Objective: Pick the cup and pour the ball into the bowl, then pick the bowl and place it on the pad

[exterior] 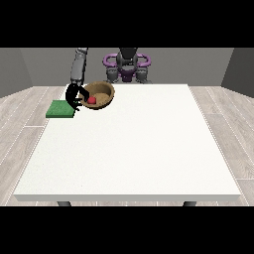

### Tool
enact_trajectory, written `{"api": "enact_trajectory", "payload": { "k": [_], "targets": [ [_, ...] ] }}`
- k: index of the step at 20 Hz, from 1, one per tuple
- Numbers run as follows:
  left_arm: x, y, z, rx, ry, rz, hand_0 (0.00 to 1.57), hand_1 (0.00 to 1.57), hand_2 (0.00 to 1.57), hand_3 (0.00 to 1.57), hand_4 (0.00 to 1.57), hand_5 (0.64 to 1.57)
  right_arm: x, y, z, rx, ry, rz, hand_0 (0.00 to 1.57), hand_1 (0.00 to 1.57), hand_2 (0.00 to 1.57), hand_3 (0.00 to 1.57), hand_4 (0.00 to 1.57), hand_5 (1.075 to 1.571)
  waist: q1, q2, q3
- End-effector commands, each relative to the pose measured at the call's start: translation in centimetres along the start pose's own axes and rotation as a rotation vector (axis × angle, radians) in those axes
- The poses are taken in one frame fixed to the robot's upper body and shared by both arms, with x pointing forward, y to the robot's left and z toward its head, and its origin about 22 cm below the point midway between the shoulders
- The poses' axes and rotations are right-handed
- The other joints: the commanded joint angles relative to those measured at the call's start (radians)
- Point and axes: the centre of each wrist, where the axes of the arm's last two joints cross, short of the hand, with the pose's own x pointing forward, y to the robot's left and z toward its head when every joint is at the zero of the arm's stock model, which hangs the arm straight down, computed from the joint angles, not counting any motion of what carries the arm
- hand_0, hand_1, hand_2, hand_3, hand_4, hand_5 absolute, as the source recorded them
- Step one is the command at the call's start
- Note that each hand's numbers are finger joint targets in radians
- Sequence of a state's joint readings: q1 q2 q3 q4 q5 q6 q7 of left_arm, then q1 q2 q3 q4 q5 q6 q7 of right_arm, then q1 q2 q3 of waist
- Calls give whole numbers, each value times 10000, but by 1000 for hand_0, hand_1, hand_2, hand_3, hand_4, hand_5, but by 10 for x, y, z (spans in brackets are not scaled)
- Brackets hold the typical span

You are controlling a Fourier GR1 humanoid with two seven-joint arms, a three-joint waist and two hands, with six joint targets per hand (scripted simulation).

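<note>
A brown bowl point(101, 92) is held tilted a little above the table's far left part, with a red ball point(92, 100) inside near its left rim. The black hand at the view's left point(73, 97) has its fingers curled round the bowl's left rim. A green pad point(60, 109) lies flat at the table's left edge, just left of and below the hand and bowl. No cup shows in the view. No hand shows at the view's right.
The white table point(134, 149) spreads wide towards the camera. The robot's torso point(127, 64) stands behind the far edge, just right of the bowl. Grey wood floor surrounds the table.
</note>
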State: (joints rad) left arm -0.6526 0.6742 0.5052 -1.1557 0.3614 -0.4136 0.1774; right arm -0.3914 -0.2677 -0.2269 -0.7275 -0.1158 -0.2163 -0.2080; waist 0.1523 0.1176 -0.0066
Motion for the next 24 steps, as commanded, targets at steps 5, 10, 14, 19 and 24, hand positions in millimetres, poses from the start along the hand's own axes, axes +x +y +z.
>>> {"api": "enact_trajectory", "payload": {
  "k": [5, 10, 14, 19, 24],
  "targets": [
    [-28, 52, 33, 1258, 457, -202, 0, 0, 0, 0, 1204, 1537, 95, -58, -36, -14, 634, 2265, 1571, 1571, 1571, 828, 1041, 1559, -1470, -124, 37],
    [-42, 41, 36, 1026, 807, -304, 0, 0, 0, 0, 1201, 1545, 126, -105, -45, -354, 945, 1720, 1571, 1571, 1571, 671, 1067, 1566, -1312, -496, 64],
    [-56, 44, 47, 1074, 737, -387, 0, 0, 0, 0, 1203, 1542, 131, -116, -43, -164, 856, 1723, 1571, 1571, 1571, 671, 1067, 1566, -1465, -458, 64],
    [-32, 56, 37, 1440, -42, -475, 0, 0, 0, 0, 1211, 1554, 158, -132, -49, -166, 31, 1650, 1571, 1571, 1571, 532, 1099, 1564, -1443, 555, 67],
    [-30, 51, 38, 1235, -458, -412, 0, 0, 0, 0, 1212, 1553, 116, -141, -47, -722, 348, 671, 1571, 1571, 1571, 453, 1069, 1566, -1066, 929, 76]
  ]
}}
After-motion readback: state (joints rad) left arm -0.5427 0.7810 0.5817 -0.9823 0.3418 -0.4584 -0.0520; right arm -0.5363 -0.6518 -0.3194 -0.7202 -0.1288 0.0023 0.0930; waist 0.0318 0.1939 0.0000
